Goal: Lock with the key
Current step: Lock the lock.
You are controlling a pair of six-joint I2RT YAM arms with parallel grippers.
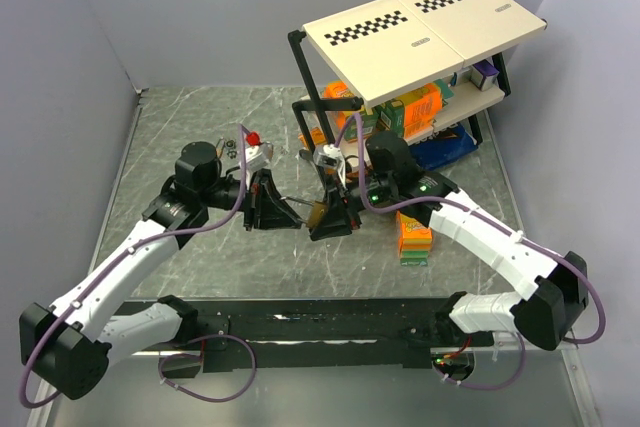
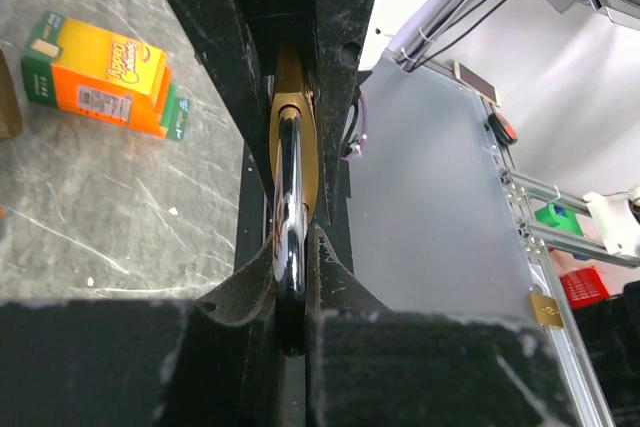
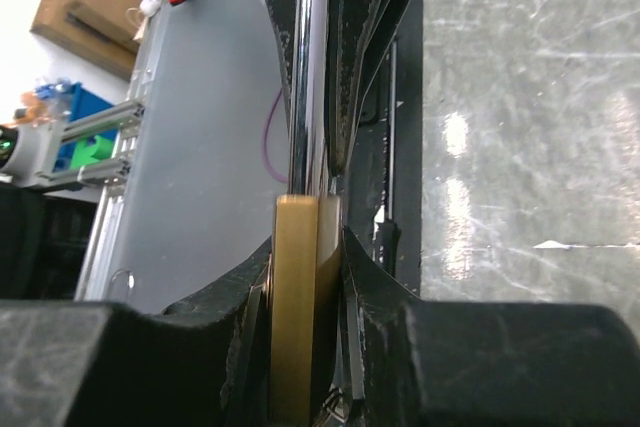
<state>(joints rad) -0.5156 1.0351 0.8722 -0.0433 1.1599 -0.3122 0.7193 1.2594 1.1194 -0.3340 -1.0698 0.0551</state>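
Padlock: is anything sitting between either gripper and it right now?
Nothing visible stands in the way. Both grippers are on the padlock: the left gripper is shut on its chrome shackle, and the right gripper is clamped on its brass body.

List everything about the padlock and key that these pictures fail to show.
- The key: it appears in no view. In the top view, the spot where the left tool and right tool meet is too small to read.
- The keyhole: the padlock sits edge-on in both wrist views, its end sunk between the right tool's fingers.
- Whether the shackle is latched: it is edge-on, and black fingers hide its joint.
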